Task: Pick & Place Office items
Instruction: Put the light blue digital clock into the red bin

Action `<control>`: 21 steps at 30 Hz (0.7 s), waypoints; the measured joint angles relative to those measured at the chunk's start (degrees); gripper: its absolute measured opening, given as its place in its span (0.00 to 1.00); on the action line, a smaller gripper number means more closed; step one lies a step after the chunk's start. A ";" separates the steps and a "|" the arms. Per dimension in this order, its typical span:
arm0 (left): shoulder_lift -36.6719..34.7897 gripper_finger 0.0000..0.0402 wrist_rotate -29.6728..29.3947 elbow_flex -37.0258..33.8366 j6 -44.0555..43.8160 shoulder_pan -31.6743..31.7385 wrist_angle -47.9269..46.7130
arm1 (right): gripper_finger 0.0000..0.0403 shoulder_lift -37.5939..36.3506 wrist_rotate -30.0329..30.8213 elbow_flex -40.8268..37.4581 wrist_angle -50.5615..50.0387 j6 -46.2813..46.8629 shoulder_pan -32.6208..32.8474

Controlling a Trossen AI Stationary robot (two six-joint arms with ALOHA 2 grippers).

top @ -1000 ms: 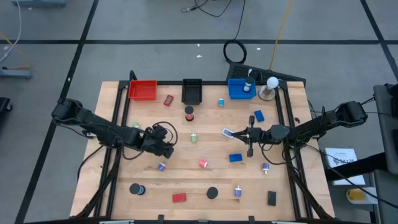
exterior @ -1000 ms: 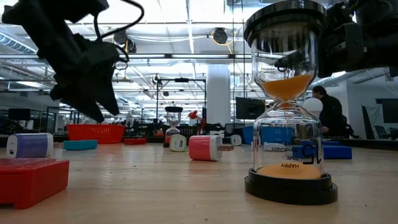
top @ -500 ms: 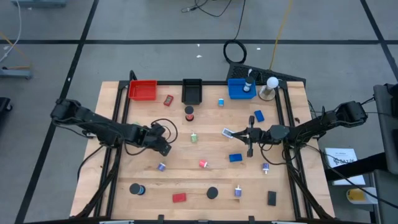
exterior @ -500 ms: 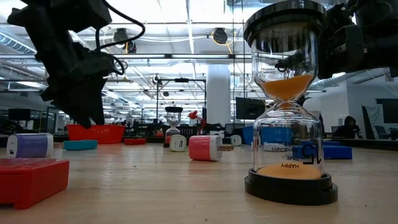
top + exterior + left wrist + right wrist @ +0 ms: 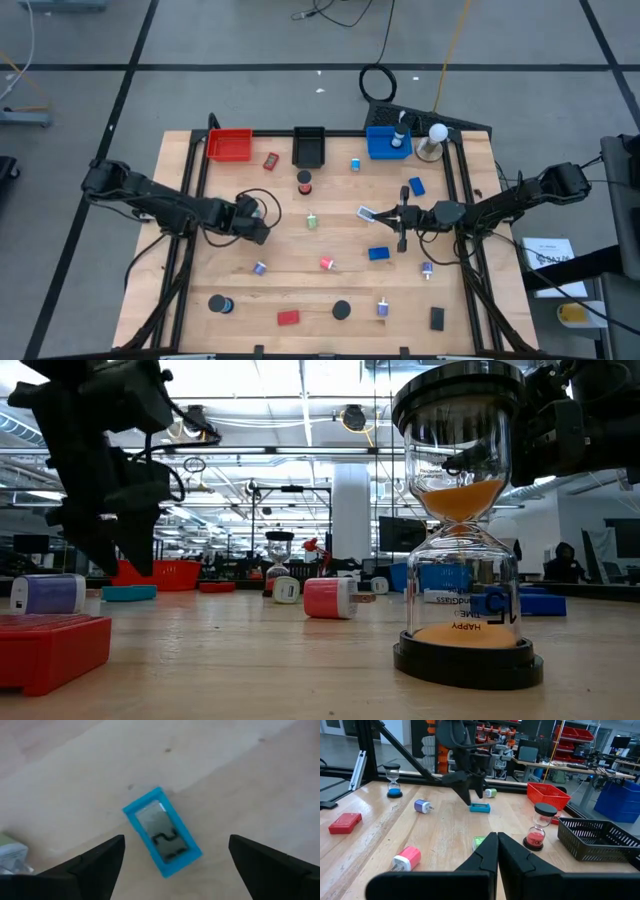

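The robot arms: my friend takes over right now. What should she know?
Left gripper: open, right above the light-blue item, nothing held.
Right gripper: shut, empty, waiting mid-table on the right.
Items: scattered over the table; red tray, black tray and blue tray at the far edge.
Done: little that shows.
Left: grab the light-blue item, then sort the rest.

Your left gripper (image 5: 258, 232) hangs off the table surface at mid-left, its two fingers (image 5: 100, 862) spread wide and pointing down. Your right gripper (image 5: 385, 214) reaches in from the right side, held level, its fingers (image 5: 487, 852) pressed together with nothing between them.
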 joint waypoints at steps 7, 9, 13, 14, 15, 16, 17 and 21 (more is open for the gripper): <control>0.00 0.79 -0.15 -2.27 0.77 2.71 2.23 | 0.01 0.00 0.00 0.00 -0.01 0.02 0.00; 0.00 0.75 0.19 -2.32 1.73 3.18 3.13 | 0.01 0.00 0.00 0.00 -0.01 0.02 0.00; 0.38 0.67 0.88 -2.32 2.70 4.26 3.02 | 0.01 0.00 0.00 0.00 -0.01 0.02 0.02; 0.71 0.66 0.91 -2.32 2.70 4.57 3.03 | 0.01 0.00 0.00 0.00 0.00 0.02 0.00; 0.89 0.65 1.10 -2.34 2.70 4.87 2.99 | 0.01 0.00 0.00 0.00 0.00 0.02 0.00; 1.14 0.65 1.23 -2.34 2.83 4.93 3.16 | 0.01 0.00 0.00 0.00 -0.02 0.02 0.00; 1.56 0.65 1.46 -2.34 3.11 5.18 3.53 | 0.01 0.00 0.00 0.00 -0.02 0.02 0.00; 4.65 0.69 2.81 -2.33 4.17 5.72 5.41 | 0.01 0.00 0.00 0.00 -0.02 0.02 0.01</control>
